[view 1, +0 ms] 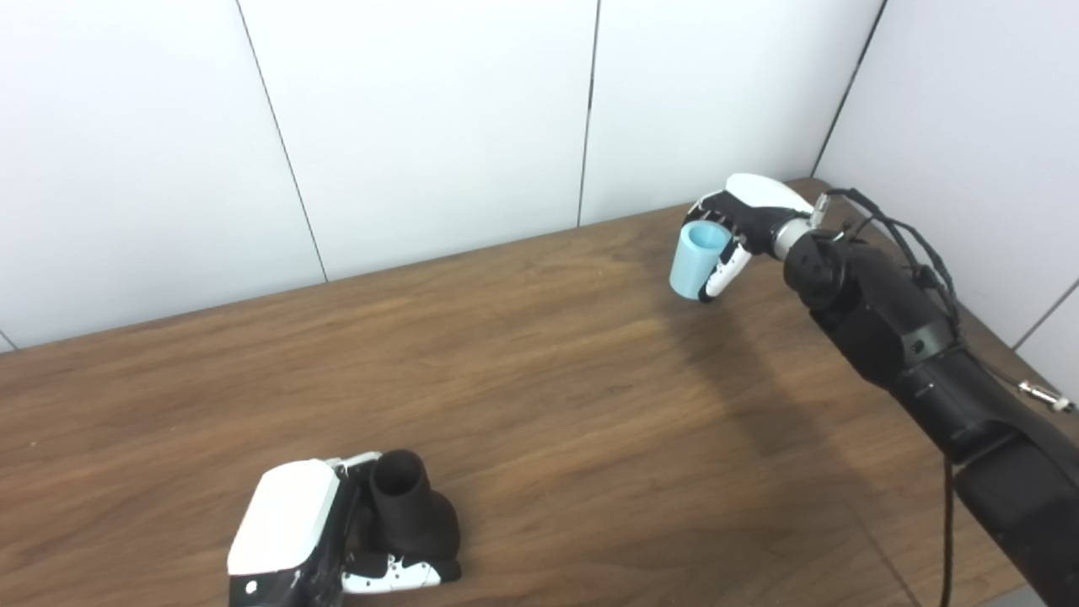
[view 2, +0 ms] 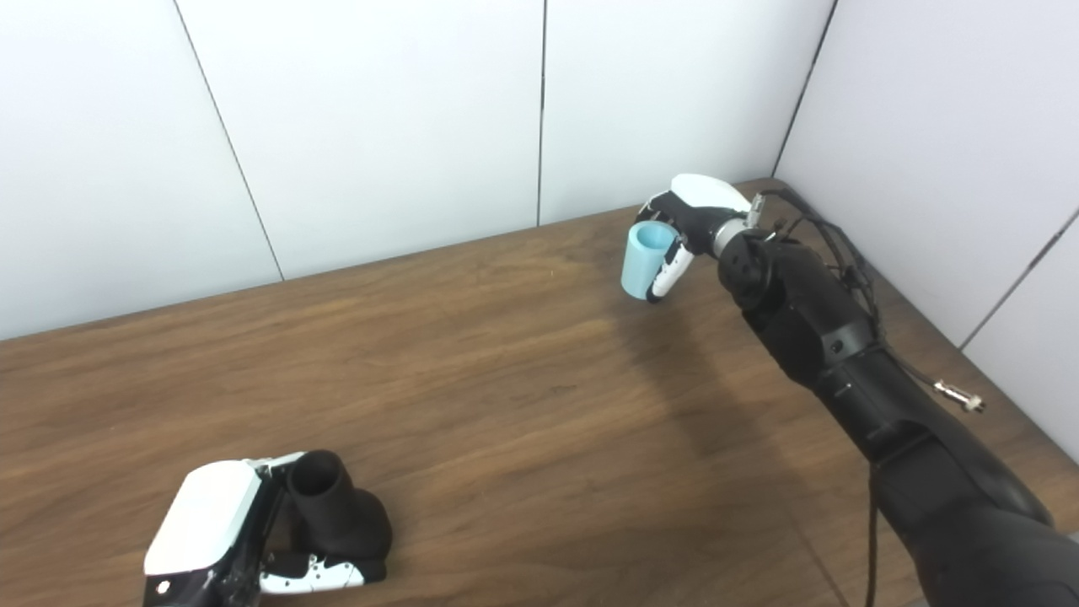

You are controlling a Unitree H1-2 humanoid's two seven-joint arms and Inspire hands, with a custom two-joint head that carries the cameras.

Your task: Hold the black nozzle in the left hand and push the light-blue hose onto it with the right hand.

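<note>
The left hand (view 1: 291, 535), at the near left of the wooden table (view 1: 539, 379), is closed around the black nozzle (view 1: 413, 514): its fingers (view 1: 396, 575) wrap the wide lower body while the narrower neck stands clear above the grip, open mouth tilted upward and slightly toward the far side. The right hand (view 1: 742, 223), at the far right near the corner of the white panelled wall (view 1: 421, 118), is still closing on the light-blue hose (view 1: 698, 260), a short pale tube roughly upright with its open bore showing at the top and its lower end free below the fingers. The two parts are well apart, on opposite sides of the table, so the step in hand is judged to be the approach and alignment that precede the push. To do it well, the right hand should probably bring the hose across and turn it so that one open end faces the nozzle mouth, the two axes sharing one line before contact; a tilted start would likely catch the hose rim on the nozzle lip. The left hand should hold firm and low on the body, leaving the neck exposed to receive the hose. Whether the hose bore fits the neck loosely or tightly cannot be told; a steady, straight push seems safer than a quick one.
</note>
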